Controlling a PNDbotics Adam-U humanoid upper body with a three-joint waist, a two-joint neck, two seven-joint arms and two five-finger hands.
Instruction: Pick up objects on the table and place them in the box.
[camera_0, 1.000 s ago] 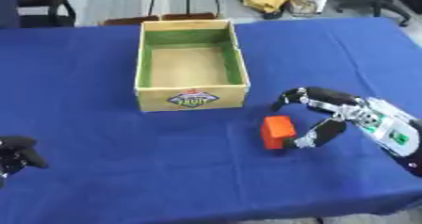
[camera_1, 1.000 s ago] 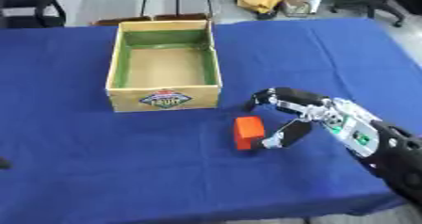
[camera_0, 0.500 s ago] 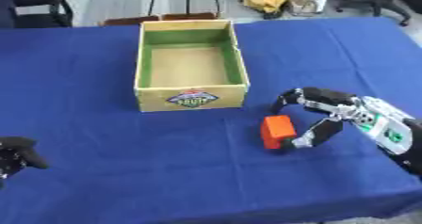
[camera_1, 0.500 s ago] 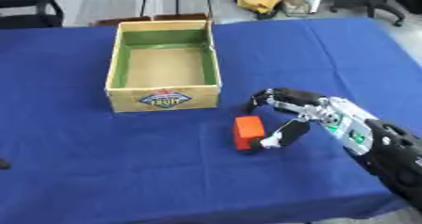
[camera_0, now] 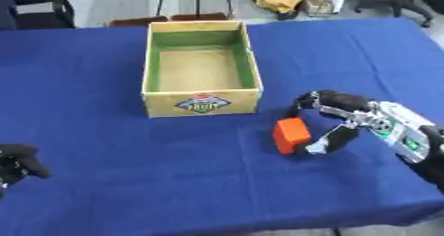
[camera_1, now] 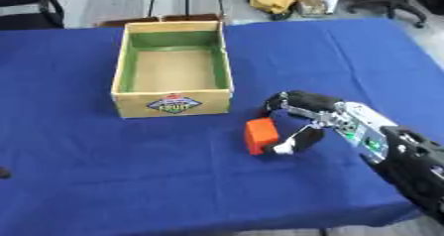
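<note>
Orange block point(camera_0: 291, 135) is bracketed by right hand point(camera_0: 340, 118); curled fingers point(camera_0: 314, 99) and thumb sit at its sides on blue counter point(camera_0: 130, 165), beside box point(camera_0: 200, 104).

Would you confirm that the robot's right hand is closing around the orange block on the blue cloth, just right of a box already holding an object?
Not quite: the green-lined wooden box is empty, as the left eye view shows. The right hand does curl around the orange block on the blue cloth.
</note>
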